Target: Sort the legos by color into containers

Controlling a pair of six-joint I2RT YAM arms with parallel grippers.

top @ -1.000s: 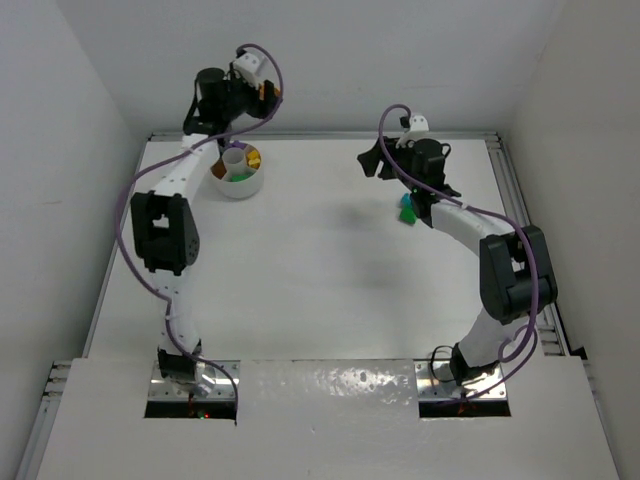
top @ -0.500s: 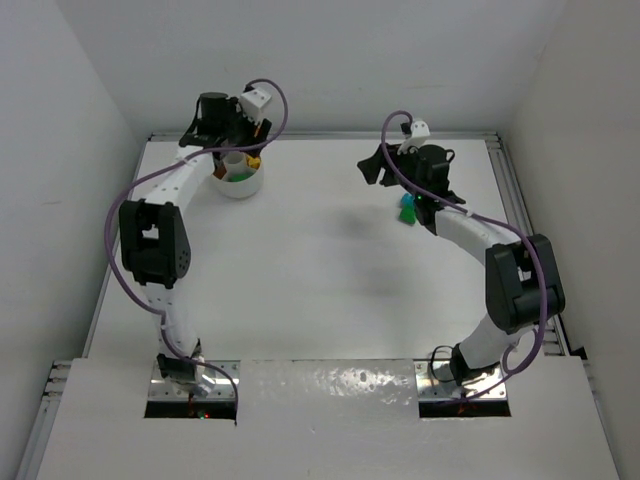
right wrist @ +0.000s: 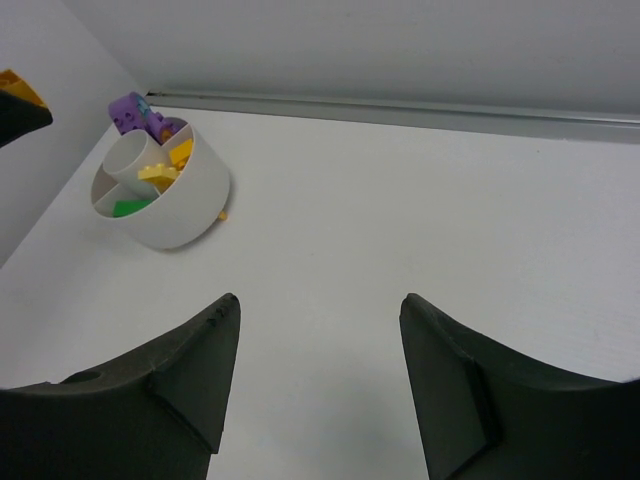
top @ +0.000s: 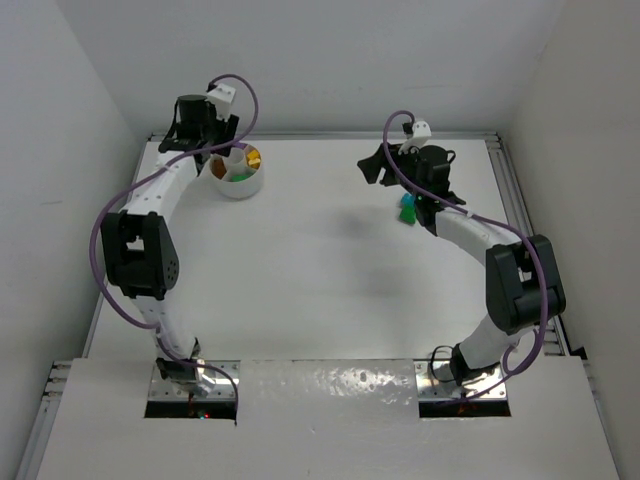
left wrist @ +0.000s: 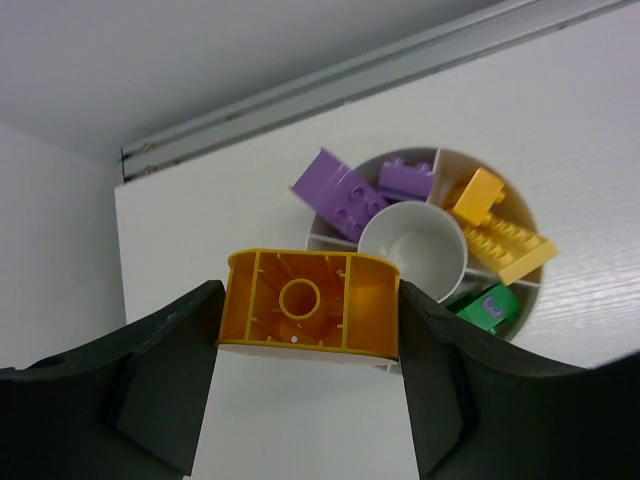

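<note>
**Pinching an orange brick (left wrist: 300, 312) just short of the bowl (right wrist: 185, 215)**

The left gripper (left wrist: 308, 318) has its two black fingers (left wrist: 165, 370) clamped on the short ends of the orange brick. The brick's hollow underside faces the wrist camera, showing one round tube among thin ribs. No lettering can be read on it.

Just past these fingers, lower down and a little to their right, the white bowl sits on the table (left wrist: 560, 120). Around its round middle cup:
- Two purple bricks (left wrist: 340, 192) lie on the far left side, one poking over the rim.
- An orange-yellow brick (left wrist: 478, 195) and a long yellow brick (left wrist: 510, 248) lie on the right side.
- A green brick (left wrist: 485, 308) lies in the near right section and carries a purple mark too small to read.

Farther on, a metal rail (left wrist: 400, 60) runs along the table's edge.

The right gripper (right wrist: 318, 320) has its fingers spread, and only bare table shows between them. From here the bowl stands well ahead and off to the left. In the overhead view, a green brick and a teal brick (top: 407, 215) lie close together on the table behind this gripper, beneath its wrist.
</note>
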